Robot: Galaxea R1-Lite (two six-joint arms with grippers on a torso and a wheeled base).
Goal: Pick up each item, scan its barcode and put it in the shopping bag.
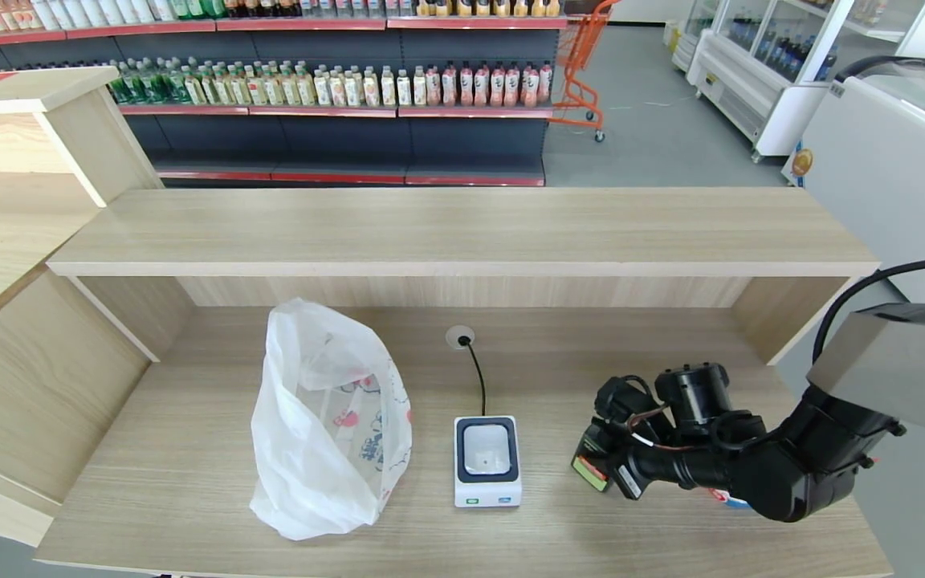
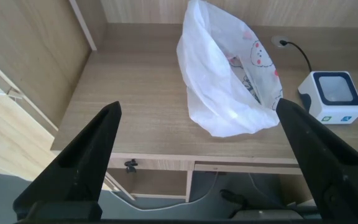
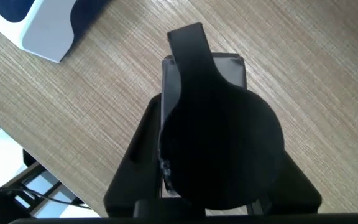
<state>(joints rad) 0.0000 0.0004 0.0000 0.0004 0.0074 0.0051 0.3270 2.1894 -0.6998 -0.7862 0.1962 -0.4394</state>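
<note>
Left claw (image 2: 199, 106) hangs spread wide and empty facing the shopping bag (image 2: 229, 81), right claw (image 1: 601, 464) low beside the scanner (image 1: 487, 459), gripping a small package.

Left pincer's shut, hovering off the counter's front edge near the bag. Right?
No, the left pincer is open, fingers wide apart, as the left wrist view shows. It does hover off the counter's front edge near the bag.

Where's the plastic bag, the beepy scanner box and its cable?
plastic bag (image 1: 302, 482), head view, its white lower side.
scanner (image 1: 486, 449), head view, its glass window on top.
cable (image 1: 479, 377), head view, middle of the black cord.
</note>
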